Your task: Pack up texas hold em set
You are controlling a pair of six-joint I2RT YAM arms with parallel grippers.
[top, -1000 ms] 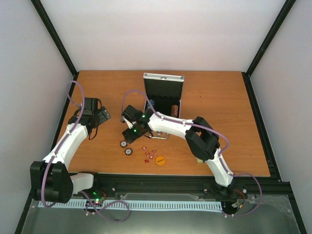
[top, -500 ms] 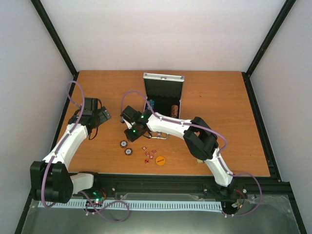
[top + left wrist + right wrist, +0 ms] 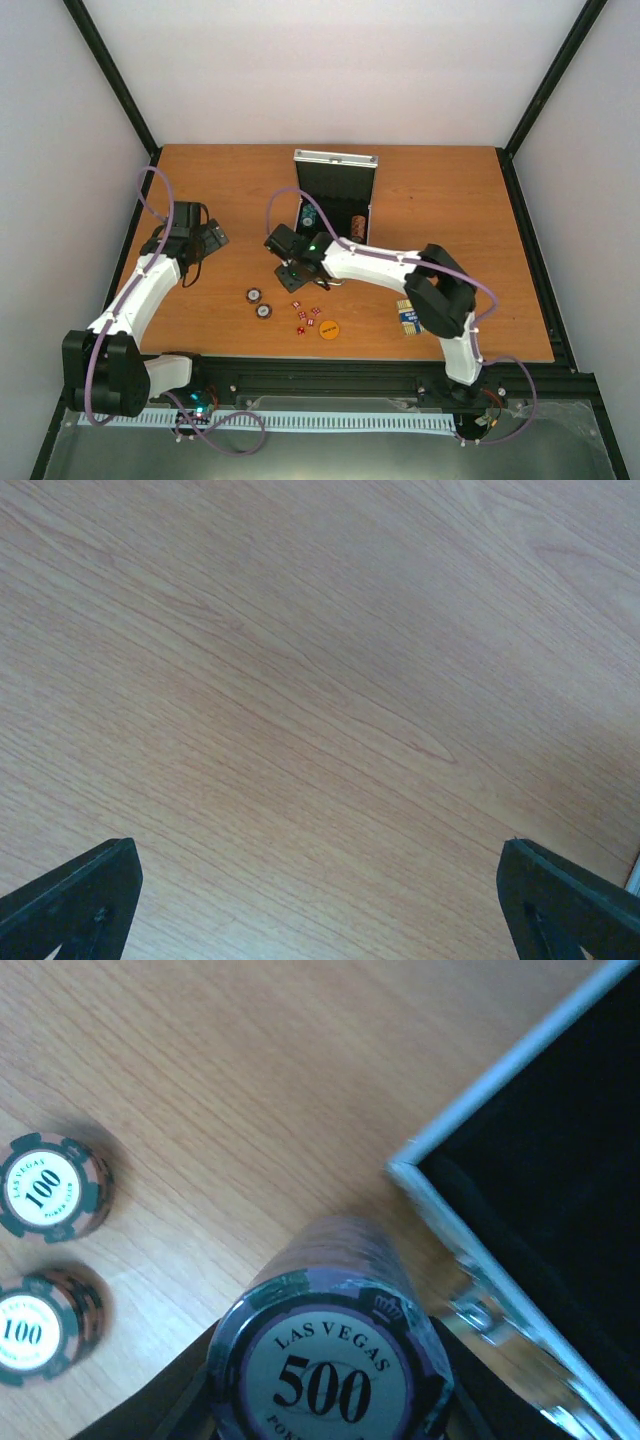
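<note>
Wooden table (image 3: 450, 200) across the middle of the top view, bare grain under the left wrist camera.

Right arm (image 3: 380, 265) stretched leftward over the near middle; left arm (image 3: 140, 285) bent up along the left edge.

Silver case (image 3: 335, 165) at the far middle, open, lid upright on the far side, black lining showing; a brownish chip stack (image 3: 357, 222) inside on the right and a bluish one (image 3: 310, 213) on the left.

Right gripper (image 3: 298, 270) just beside the case's near left corner, clamped on a purple-edged stack of chips (image 3: 335, 1360) marked 500, with the case's metal rim close on the right in the wrist view.

Left gripper (image 3: 320, 900) spread wide over bare wood, grasping nothing, well apart from the set.

Blue-yellow card deck (image 3: 407, 315) flat on the near right, beside the right arm's elbow.

Orange disc (image 3: 329, 328) near the front edge, at the middle.

Two short chip stacks marked 100 (image 3: 45, 1185), one just nearer than the other, left of the disc.

Tiny red dice (image 3: 305, 316) scattered between those stacks and the disc.
</note>
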